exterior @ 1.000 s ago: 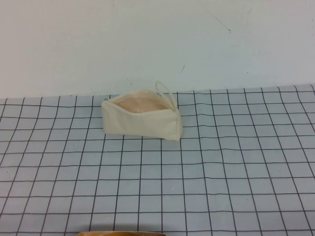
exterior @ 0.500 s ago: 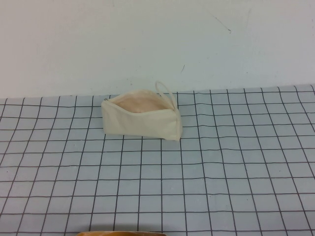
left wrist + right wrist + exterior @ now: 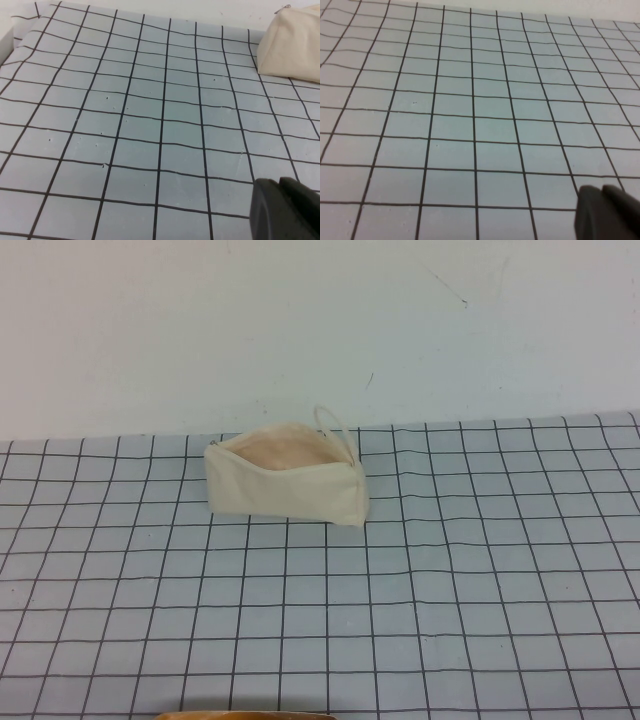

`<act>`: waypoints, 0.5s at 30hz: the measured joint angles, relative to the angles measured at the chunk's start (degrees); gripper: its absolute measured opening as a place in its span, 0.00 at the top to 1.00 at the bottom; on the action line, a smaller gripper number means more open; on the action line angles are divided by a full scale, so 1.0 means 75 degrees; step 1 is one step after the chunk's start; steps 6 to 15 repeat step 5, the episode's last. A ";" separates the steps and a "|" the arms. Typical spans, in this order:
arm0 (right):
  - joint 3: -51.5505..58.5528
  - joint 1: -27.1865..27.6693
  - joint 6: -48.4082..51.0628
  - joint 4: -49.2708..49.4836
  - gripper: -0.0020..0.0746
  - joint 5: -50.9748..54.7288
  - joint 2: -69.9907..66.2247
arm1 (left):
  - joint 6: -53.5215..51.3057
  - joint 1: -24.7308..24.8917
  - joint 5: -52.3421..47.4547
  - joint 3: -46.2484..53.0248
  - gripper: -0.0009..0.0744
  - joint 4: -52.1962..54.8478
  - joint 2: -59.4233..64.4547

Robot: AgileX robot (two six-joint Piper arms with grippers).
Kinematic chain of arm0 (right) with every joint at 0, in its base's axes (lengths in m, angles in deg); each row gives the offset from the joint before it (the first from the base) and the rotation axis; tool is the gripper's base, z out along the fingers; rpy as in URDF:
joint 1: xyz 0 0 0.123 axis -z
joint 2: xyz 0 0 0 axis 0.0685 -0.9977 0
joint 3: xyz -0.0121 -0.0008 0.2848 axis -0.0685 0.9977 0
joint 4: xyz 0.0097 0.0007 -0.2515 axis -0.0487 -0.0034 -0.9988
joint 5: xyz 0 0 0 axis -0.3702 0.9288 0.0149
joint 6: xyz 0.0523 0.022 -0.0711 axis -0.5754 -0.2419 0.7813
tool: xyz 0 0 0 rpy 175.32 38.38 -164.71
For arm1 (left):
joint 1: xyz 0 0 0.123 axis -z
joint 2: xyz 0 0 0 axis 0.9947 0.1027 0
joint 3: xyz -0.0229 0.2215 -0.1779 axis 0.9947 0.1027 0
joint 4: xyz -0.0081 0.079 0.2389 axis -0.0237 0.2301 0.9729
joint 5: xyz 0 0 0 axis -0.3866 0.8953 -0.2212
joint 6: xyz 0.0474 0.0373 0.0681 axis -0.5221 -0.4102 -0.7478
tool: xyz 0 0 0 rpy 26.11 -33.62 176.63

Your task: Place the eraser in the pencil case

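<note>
The pencil case [image 3: 285, 480], a cream-white pouch with a peach lining showing at its open top and a thin cord loop at its right end, lies on the grid mat near the back wall. It also shows in the left wrist view [image 3: 295, 45]. The eraser is not in view in any frame. My left gripper [image 3: 285, 210] is shut and empty, low over the mat well short of the pouch. My right gripper [image 3: 607, 212] is shut and empty over bare mat. Neither gripper shows in the high view.
The blue-grey grid mat [image 3: 450, 570] covers the table up to the white back wall [image 3: 320, 330]. A tan curved edge [image 3: 245, 715] shows at the very bottom of the high view.
</note>
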 joint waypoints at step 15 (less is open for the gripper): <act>0.0000 0.0000 0.0016 0.0000 0.98 0.0000 0.0000 | 0.0000 0.0000 0.0000 0.0000 0.99 0.0000 0.0000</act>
